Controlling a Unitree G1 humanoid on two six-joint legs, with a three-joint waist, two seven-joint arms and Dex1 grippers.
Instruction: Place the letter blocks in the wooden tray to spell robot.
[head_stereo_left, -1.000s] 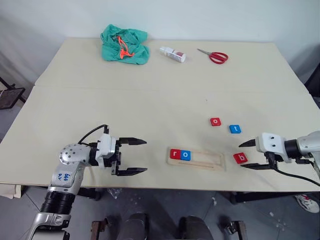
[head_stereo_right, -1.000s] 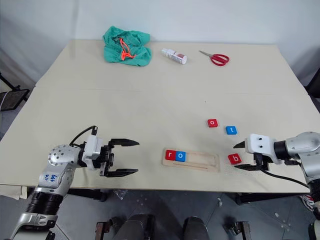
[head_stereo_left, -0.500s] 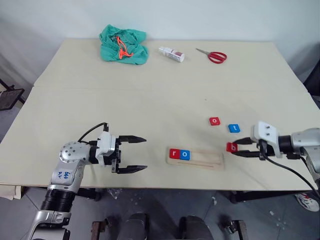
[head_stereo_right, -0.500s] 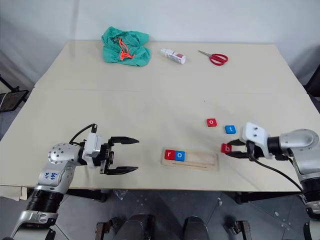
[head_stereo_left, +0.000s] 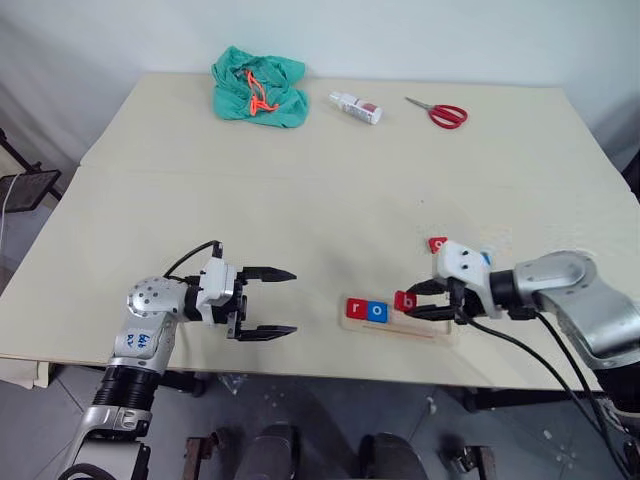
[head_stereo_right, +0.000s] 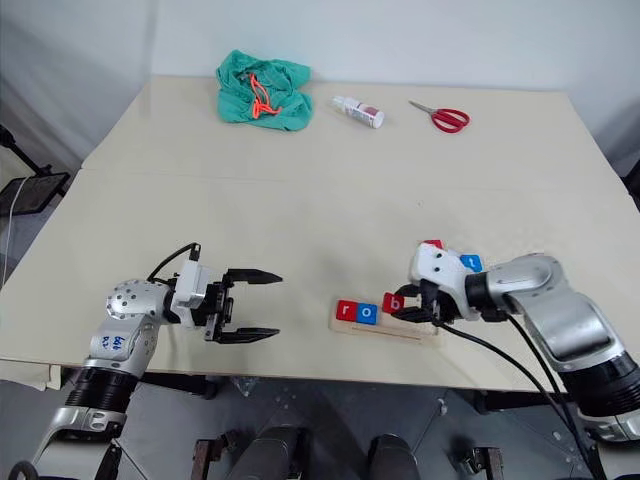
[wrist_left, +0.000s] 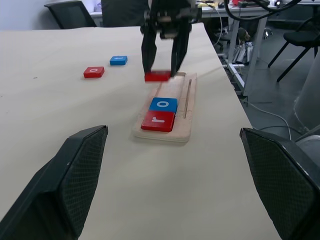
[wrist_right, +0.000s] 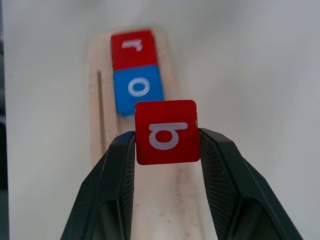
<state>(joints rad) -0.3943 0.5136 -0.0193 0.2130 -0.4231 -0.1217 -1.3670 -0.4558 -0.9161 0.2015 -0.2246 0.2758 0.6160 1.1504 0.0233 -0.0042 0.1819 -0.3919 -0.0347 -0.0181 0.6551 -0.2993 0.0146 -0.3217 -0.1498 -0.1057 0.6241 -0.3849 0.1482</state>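
The wooden tray (head_stereo_left: 425, 327) lies near the table's front edge. A red "r" block (head_stereo_left: 355, 309) and a blue "o" block (head_stereo_left: 376, 311) sit side by side at its left end. My right gripper (head_stereo_left: 408, 302) is shut on the red "b" block (wrist_right: 167, 131) and holds it just above the tray, beside the blue "o". A red "o" block (head_stereo_right: 432, 243) and a blue "t" block (head_stereo_right: 471, 262) lie on the table behind the gripper. My left gripper (head_stereo_left: 293, 301) hovers open and empty, left of the tray, pointing toward it.
At the table's far side lie a green cloth (head_stereo_left: 258, 84), a small white bottle (head_stereo_left: 356, 106) and red scissors (head_stereo_left: 440, 113). The table's front edge runs just below the tray.
My right gripper shut on the "b" block, lifted it off the table and carried it left to above the tray. The left gripper stayed in place. The camera view shifted slightly.
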